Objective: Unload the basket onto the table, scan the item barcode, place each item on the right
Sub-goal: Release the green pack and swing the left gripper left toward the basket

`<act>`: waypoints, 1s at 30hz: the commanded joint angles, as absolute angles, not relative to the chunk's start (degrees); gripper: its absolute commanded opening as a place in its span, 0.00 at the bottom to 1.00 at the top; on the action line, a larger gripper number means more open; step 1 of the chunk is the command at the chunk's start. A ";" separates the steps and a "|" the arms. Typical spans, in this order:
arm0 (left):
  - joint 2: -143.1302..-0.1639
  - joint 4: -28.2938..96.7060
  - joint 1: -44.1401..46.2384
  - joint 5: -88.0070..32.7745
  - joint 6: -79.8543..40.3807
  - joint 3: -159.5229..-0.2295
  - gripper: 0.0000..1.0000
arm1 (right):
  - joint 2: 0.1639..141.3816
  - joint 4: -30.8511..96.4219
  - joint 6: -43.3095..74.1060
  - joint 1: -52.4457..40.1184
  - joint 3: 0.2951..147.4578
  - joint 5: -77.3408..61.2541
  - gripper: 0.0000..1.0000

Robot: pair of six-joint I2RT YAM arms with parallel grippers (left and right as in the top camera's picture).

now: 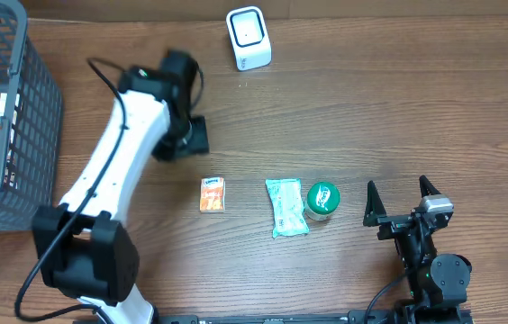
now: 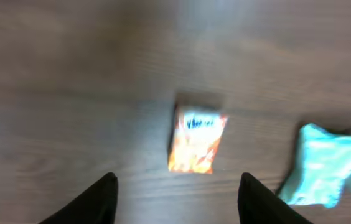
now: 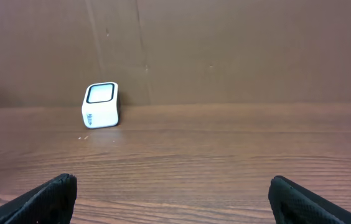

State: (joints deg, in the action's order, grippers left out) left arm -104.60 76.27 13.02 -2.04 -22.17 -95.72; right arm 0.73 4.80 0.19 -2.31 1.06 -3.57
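Observation:
A small orange packet (image 1: pixel 212 194) lies flat on the wooden table, with a teal packet (image 1: pixel 286 207) and a green-lidded jar (image 1: pixel 322 200) to its right. The white barcode scanner (image 1: pixel 249 38) stands at the back. My left gripper (image 1: pixel 197 135) hovers behind and left of the orange packet. In the blurred left wrist view that gripper (image 2: pixel 178 186) is open and holds nothing, with the orange packet (image 2: pixel 195 142) ahead of it and the teal packet (image 2: pixel 325 165) to the right. My right gripper (image 1: pixel 399 191) rests open at the front right, facing the scanner (image 3: pixel 102 104).
A grey mesh basket (image 1: pixel 29 108) with several packaged goods stands at the far left edge. A brown wall (image 3: pixel 225 50) rises right behind the scanner. The left arm (image 1: pixel 114 171) stretches diagonally across the left half of the table.

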 commanded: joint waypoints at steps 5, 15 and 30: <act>-104.01 76.18 7.70 15.42 -10.57 -123.55 0.95 | 0.16 4.60 -0.01 -2.17 0.45 -3.11 1.00; -104.03 67.55 -8.38 22.15 0.58 -135.63 1.00 | 0.16 4.60 -0.01 -2.17 0.45 -3.11 1.00; -108.33 68.38 -34.76 9.67 4.69 -133.12 0.97 | 0.16 4.60 -0.01 -2.17 0.45 -3.11 1.00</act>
State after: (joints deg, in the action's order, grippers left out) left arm -105.58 67.70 -31.97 15.53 2.94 -133.75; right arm 0.73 4.78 0.21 -2.28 1.06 -3.60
